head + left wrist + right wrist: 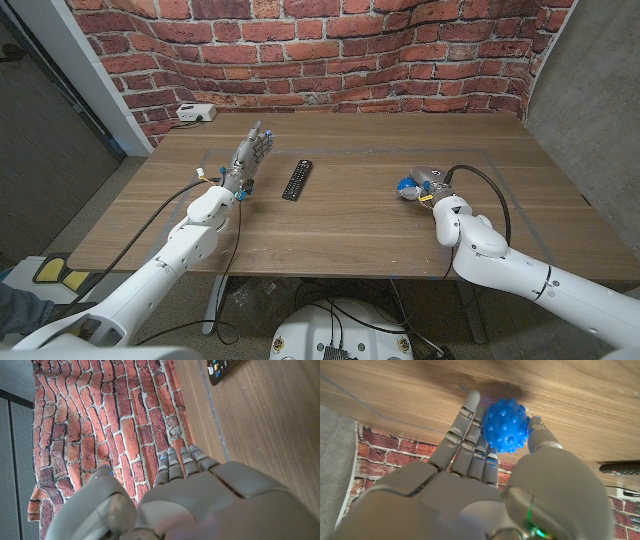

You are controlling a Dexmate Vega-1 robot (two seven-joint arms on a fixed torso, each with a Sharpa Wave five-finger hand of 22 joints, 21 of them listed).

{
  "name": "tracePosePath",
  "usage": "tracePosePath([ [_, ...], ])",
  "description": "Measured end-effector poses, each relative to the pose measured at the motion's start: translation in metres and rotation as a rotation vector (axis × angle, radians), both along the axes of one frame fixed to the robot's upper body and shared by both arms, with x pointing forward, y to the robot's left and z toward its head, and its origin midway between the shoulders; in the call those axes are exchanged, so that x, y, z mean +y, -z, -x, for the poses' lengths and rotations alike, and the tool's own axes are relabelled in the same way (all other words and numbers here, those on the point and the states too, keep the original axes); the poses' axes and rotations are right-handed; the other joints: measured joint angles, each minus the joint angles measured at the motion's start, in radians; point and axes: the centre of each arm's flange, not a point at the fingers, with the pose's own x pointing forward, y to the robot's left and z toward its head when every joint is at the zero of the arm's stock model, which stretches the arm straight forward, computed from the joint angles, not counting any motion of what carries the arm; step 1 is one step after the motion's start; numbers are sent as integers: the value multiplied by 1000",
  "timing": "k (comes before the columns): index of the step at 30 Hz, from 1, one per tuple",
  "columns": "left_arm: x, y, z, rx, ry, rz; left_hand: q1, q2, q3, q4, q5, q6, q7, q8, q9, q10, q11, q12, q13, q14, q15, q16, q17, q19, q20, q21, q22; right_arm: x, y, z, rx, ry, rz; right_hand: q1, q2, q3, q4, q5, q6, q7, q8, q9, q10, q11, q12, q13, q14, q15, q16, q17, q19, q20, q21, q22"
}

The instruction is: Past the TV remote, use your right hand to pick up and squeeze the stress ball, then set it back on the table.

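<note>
nearby — tv remote (296, 179), left hand (251, 155) upright

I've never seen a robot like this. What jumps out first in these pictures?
A bright blue bumpy stress ball sits between the fingers and thumb of the right hand, low over the wooden table on the robot's right. A black TV remote lies mid-table. The left hand stands beside it with fingers straight, holding nothing, and a red brick wall fills the background.
</note>
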Motion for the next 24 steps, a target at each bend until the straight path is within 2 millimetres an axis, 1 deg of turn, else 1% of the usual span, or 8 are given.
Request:
tracePosePath([
  [7,-1,0,1,-1,0,2,0,0,0,0,0,0,0,0,0,0,0,0,0,0,0,0,0,-4,4,0,0,-1,-2,6,-37,0,-9,15,3,2,0,-3,4,-4,0,0,6,-5,0,0,1,-1,0,0,0,0,0,0],
  [11,-1,0,1,-1,0,2,0,0,0,0,0,0,0,0,0,0,0,0,0,0,0,0,0,-4,4,0,0,-4,1,9,-43,3,-17,25,1,10,-1,-3,5,-5,0,1,6,-5,-5,0,1,-1,-3,4,0,0,0,0],
  [12,-1,0,1,-2,1,2,0,0,0,0,0,0,0,0,0,0,0,0,0,0,0,0,0,-4,4,0,0,-3,-5,12,-94,-5,-15,25,2,11,0,-3,5,-5,0,1,6,-5,-5,0,1,-1,-6,5,0,0,0,0],
  [14,-1,0,1,-3,1,2,0,0,0,0,0,0,0,0,0,0,0,0,0,0,0,0,0,-4,4,0,0,-5,-3,13,-91,-2,-19,32,7,11,0,-4,5,-5,0,1,9,-7,-7,0,1,-1,-7,5,0,0,0,0],
  [15,-1,0,2,-3,1,3,0,0,0,0,0,0,0,0,0,0,0,0,0,0,0,0,0,-4,4,0,0,-2,-7,15,-125,-13,-17,37,3,11,0,-4,5,-5,0,1,10,-9,-8,0,1,-1,-7,5,0,0,0,0],
  [21,-1,-1,2,-8,0,4,0,0,0,0,-4,0,0,0,0,0,0,0,0,4,4,0,0,-4,4,0,0,-7,-4,19,-126,-7,-28,37,3,12,1,-4,11,-11,0,1,11,-10,-8,0,0,0,-7,5,0,0,0,0],
  [22,0,0,4,-11,0,2,0,0,0,0,-4,0,0,0,0,0,0,0,0,4,4,0,0,-4,4,0,0,-3,-11,23,-190,-31,-25,38,4,14,3,-4,11,-11,0,1,12,-10,-8,0,0,0,-7,5,0,0,0,0],
  [24,0,-1,4,-12,-1,2,0,0,0,0,-4,0,0,0,0,0,0,0,0,4,4,0,0,-4,4,-6,0,-3,-11,24,-189,-30,-27,38,4,15,4,-4,15,-14,0,1,20,-14,-8,0,0,0,-7,5,0,0,0,0],
])
